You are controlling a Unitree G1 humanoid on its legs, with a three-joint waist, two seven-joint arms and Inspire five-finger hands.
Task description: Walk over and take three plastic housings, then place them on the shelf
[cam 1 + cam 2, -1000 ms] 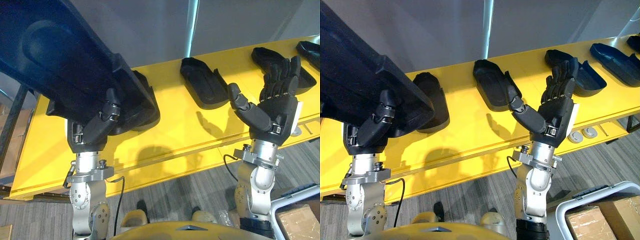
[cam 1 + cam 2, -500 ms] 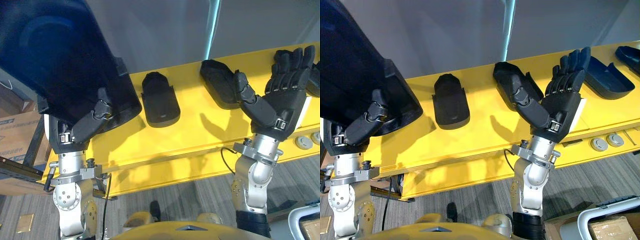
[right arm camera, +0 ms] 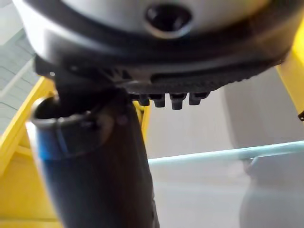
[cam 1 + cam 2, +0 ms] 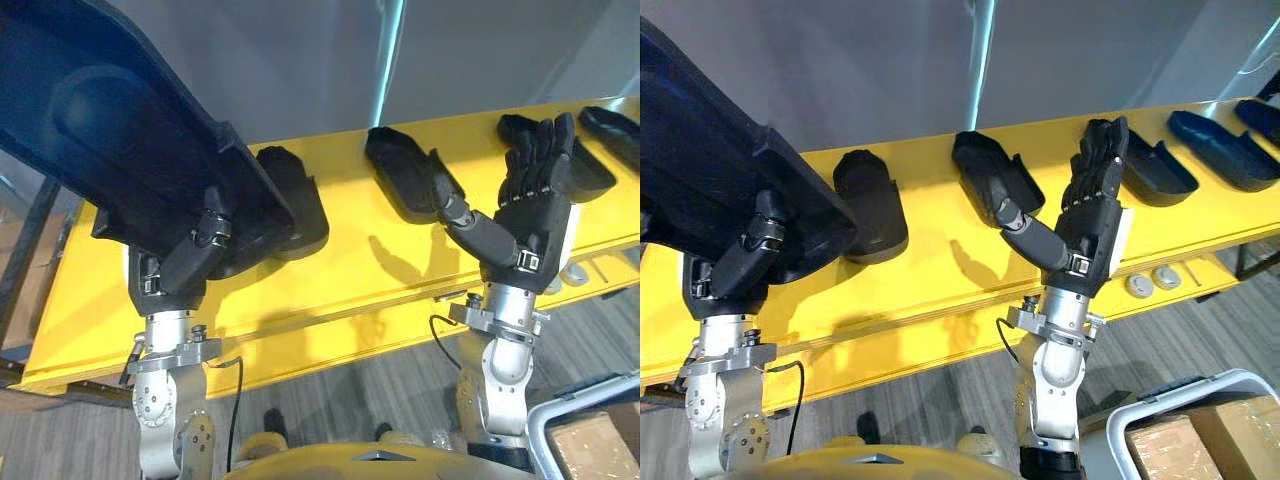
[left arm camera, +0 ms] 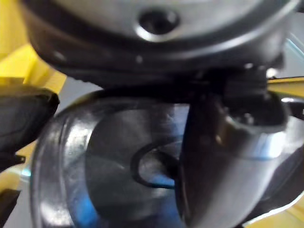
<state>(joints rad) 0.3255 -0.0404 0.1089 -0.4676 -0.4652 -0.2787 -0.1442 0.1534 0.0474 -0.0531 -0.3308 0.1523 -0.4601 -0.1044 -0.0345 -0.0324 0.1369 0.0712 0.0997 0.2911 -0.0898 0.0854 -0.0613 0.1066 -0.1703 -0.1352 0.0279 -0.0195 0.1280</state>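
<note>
My left hand (image 4: 185,268) is raised at the left, shut on the edge of a big dark plastic housing (image 4: 110,130) that tilts up over it. The left wrist view shows the thumb (image 5: 223,156) against the housing's glossy inside (image 5: 95,156). My right hand (image 4: 530,215) is held up open and holds nothing, its fingers straight, in front of the yellow shelf (image 4: 350,270). Several more black housings lie in a row on the shelf: one (image 4: 295,195) behind the held one, one (image 4: 400,180) mid-shelf, others (image 4: 1155,165) further right.
A grey wall stands behind the shelf. Two small round silver discs (image 4: 1152,280) lie on the shelf's lower front ledge at the right. A grey bin with cardboard boxes (image 4: 1195,440) stands on the floor at the lower right.
The whole picture has swung sideways and back, so the camera moved. The left hand keeps its hold on the housing. The right hand stays raised and open, turned a little more edge-on.
</note>
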